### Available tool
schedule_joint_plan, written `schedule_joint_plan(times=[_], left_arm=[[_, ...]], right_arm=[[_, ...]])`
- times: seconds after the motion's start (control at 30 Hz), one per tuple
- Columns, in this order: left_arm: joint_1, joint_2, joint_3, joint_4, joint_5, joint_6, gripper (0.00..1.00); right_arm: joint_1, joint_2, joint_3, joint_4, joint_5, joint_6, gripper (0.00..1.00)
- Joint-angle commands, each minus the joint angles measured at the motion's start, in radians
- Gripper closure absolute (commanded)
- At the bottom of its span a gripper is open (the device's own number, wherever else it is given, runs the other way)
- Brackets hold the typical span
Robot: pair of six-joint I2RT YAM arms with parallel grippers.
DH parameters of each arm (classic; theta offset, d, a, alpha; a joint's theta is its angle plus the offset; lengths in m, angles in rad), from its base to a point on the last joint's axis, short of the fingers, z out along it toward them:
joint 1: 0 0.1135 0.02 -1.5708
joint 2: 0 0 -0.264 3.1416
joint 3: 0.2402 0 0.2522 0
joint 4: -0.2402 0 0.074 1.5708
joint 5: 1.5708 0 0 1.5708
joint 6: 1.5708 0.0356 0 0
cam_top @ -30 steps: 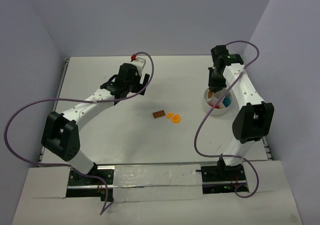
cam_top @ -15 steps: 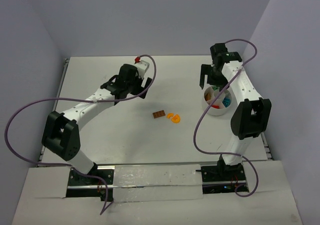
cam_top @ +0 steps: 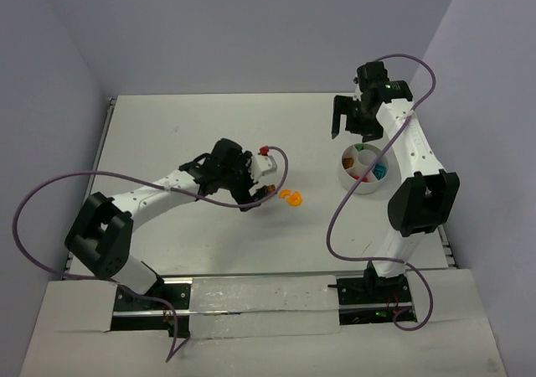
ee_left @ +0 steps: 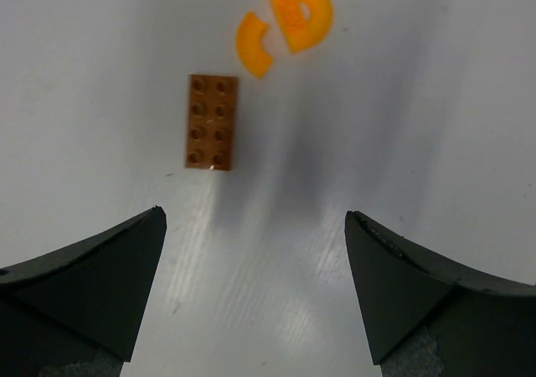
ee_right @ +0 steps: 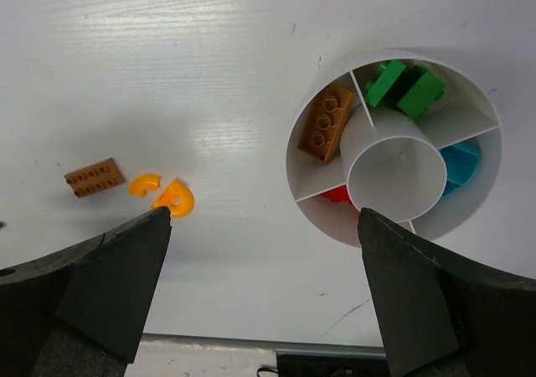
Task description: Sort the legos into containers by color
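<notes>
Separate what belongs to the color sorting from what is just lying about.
Job: brown plate, two orange curved pieces, divided white bowl holding brown brick, green bricks, teal brick, red brick.
Lying about: purple cables, mounting plate between the arm bases.

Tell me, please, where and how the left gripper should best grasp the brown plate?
Probably pinch the brown plate across its long edges from above: it lies flat, studs up, narrow enough for the open left gripper; orange curved pieces sit near one short end.

Flat plate (ee_left: 211, 121) just left of 2 curved pcs (cam_top: 291, 198); bowl (cam_top: 362, 187), bricks (ee_right: 327, 126) in its compartments, well to their right.
</notes>
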Motion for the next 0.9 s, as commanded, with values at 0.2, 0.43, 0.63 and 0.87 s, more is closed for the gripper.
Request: schedule_joint_plan(times=[0.2, 0.43, 0.63, 0.87], left_arm=[[-0.049, 0.220, 0.060, 0.140, 0.008, 0.048, 0.05], [-0.049, 0.249, 0.070, 0.157, -0.036, 0.073, 0.06], [-0.049, 0.232, 0.058, 0.171, -0.054, 0.090, 0.07], [-0.049, 0.297, 0.104, 0.174, -0.069, 0.121, 0.08]], right_arm=[[-0.006, -0.074, 0.025, 0.015, 0.002, -0.020, 0.00], [-0.005, -0.097, -0.007, 0.016, 0.000, -0.026, 0.00], [-0.007, -0.101, -0.017, 0.016, -0.016, -0.029, 0.00], [-0.007, -0.089, -0.006, 0.014, -0.027, -0.033, 0.00]])
